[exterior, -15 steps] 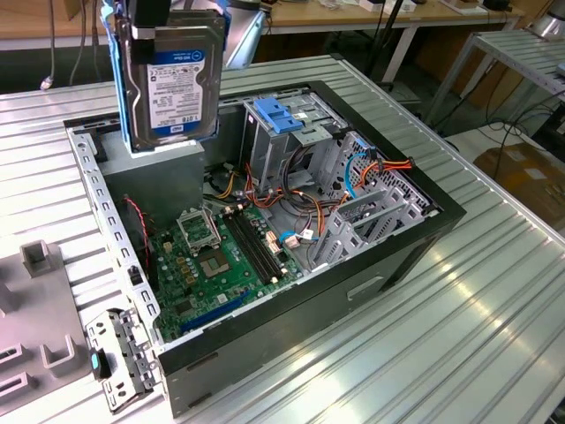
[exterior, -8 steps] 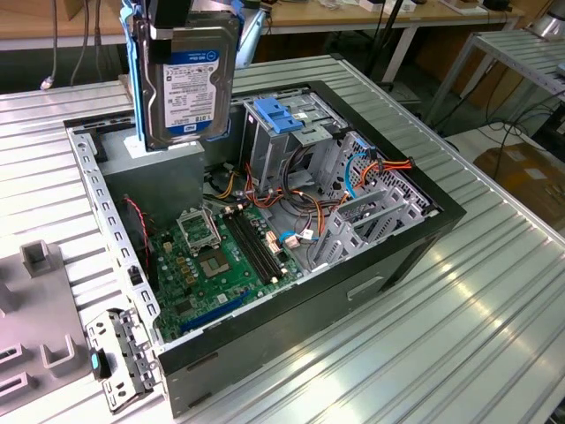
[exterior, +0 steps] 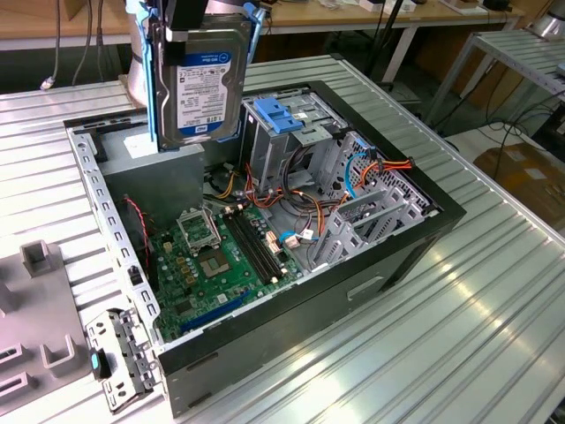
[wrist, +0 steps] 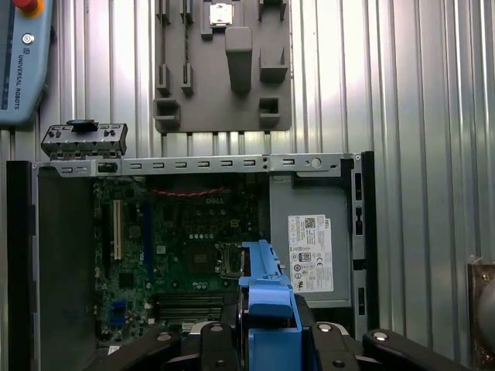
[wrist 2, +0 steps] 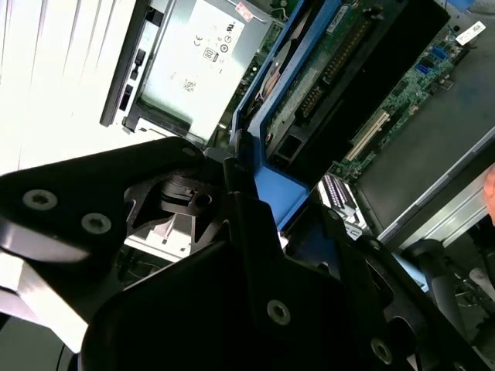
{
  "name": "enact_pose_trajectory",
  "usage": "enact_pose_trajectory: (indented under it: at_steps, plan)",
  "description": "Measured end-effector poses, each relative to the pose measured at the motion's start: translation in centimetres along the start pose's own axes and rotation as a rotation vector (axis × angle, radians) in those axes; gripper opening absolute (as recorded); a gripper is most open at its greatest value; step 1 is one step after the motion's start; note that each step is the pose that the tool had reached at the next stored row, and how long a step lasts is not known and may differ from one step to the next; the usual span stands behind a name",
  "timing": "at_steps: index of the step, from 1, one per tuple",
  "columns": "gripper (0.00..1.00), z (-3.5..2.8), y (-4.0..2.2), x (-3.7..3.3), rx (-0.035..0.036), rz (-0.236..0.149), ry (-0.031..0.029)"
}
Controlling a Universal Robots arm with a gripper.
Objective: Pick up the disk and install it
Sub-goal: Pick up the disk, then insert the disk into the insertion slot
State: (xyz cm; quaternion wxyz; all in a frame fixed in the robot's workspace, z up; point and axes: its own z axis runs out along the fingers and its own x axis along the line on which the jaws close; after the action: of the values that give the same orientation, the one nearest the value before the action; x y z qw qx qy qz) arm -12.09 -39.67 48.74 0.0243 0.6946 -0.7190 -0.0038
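Exterior view: one disk (exterior: pixel 205 84) upright, clamped by one gripper (exterior: pixel 196 19) over one open computer case (exterior: pixel 444 210).

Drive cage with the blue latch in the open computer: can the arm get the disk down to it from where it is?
Probably yes. The computer case lies open and nothing covers the drive cage. The tool holds the disk upright above the case, beside the cage. Cables nearby could crowd it.
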Motion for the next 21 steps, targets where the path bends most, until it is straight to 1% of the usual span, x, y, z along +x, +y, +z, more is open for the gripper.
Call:
enact_pose_trajectory:
  at_steps: [6,21]
  plan:
    - [0.37,0.0,-0.08,0.01,0.0,0.0,-0.0001]
    - [0.37,0.02,-0.09,0.62,0.0001,0.0,-0.0001]
